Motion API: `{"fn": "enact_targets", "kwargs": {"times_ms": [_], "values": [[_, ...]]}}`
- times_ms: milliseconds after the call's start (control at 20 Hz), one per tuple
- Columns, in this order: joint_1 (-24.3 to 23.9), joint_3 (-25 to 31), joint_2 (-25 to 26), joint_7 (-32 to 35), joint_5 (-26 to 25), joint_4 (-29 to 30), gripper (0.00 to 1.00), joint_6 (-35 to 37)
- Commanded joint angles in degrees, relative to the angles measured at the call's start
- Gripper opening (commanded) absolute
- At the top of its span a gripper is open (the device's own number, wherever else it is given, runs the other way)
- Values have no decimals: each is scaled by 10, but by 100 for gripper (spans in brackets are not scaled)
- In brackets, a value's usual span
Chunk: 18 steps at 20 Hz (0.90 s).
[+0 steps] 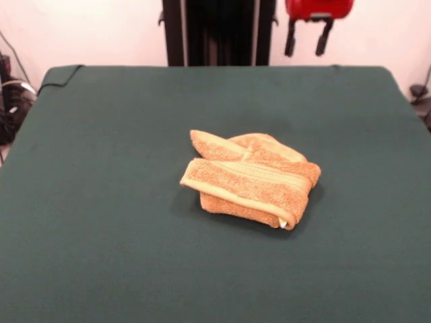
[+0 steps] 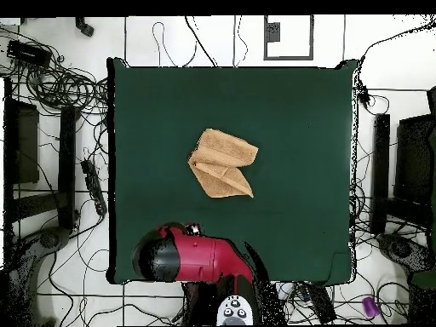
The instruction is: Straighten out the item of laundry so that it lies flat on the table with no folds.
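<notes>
The orange-tan towel lies crumpled near the middle of the green table, folded over itself in several layers, with a white label showing at its front right corner. From overhead the towel is a bunched, roughly triangular heap on the table. My gripper hangs high above the table's far edge, well away from the towel, its two black fingers apart with nothing between them. In the overhead view the red arm sits over the table's edge by the base.
Cables and black equipment lie on the floor around the table on both sides. A black pedestal column stands behind the table's far edge.
</notes>
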Motion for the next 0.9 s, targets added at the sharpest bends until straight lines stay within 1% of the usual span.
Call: {"fn": "enact_targets", "kwargs": {"times_ms": [50,150,350,450,750,900], "values": [[14,25,-17,71,2,-80,100,127],[15,25,-14,76,0,-89,100,129],[1,24,17,83,3,-121,100,125],[-15,25,32,80,4,-137,100,131],[-66,30,75,65,2,-178,100,103],[-92,40,98,49,0,-210,100,112]]}}
